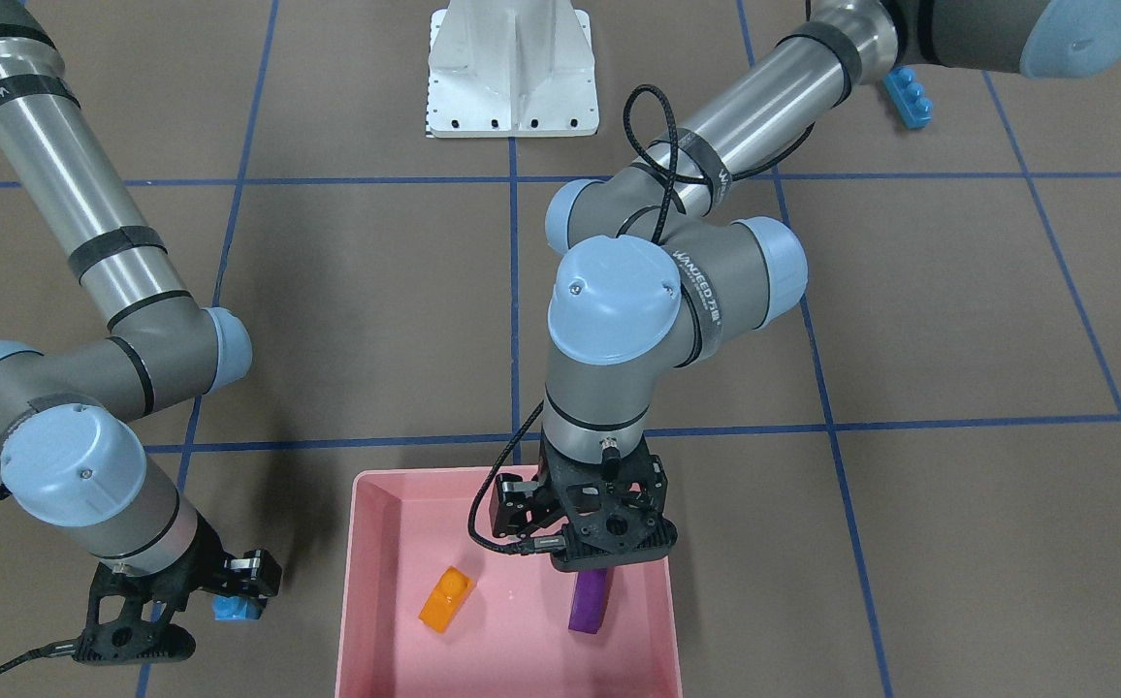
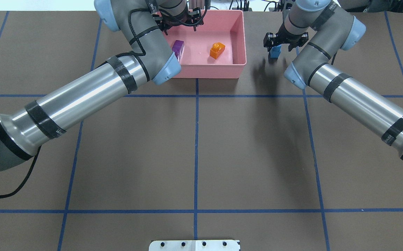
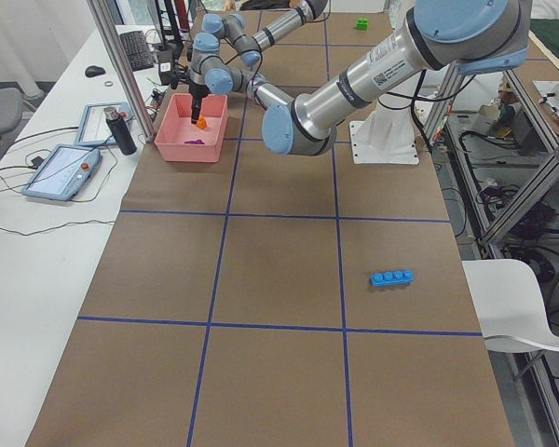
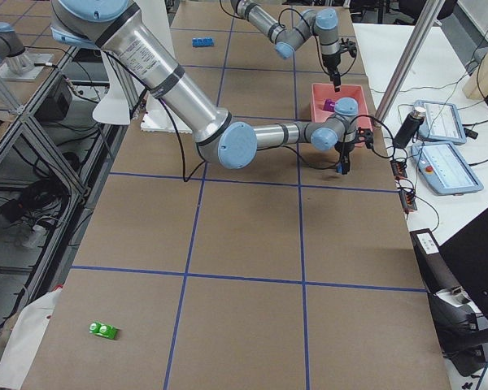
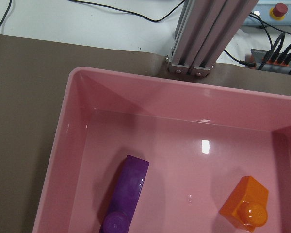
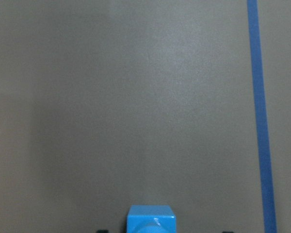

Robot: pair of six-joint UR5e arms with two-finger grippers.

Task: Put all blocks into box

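1. Light-blue block [image 6: 150, 218]: closest to the right wrist lens, at the bottom edge of that view. It is between the open fingers of the right pincer [image 1: 233, 603], not yet gripped, and it rests on the surface [image 1: 910, 320]. It is outside the box, near the side wall.
2. Box [image 1: 355, 582]: pink tray at the far edge from the robot. It contains two items, well apart, both lying on the floor:
   - orange block [image 1: 446, 599], towards the middle;
   - purple block [image 1: 588, 601], near the wall on the robot's left.
3. Left pincer [image 1: 592, 567]: hangs over the box directly above the purple block and appears not to touch it. The fingers are apart.
4. Long blue block [image 3: 391, 277]: on the surface, near the robot's left end, well apart from the box.
5. Green block [image 4: 103, 330]: on the surface at the robot's right end, well apart from the box.
6. Step in hand, as judged: third of five blocks, about to be gripped.
7. Next move, as judged: grip the light-blue block, carry it sideways above the wall, clear of the left arm, then part the fingers over bare floor.
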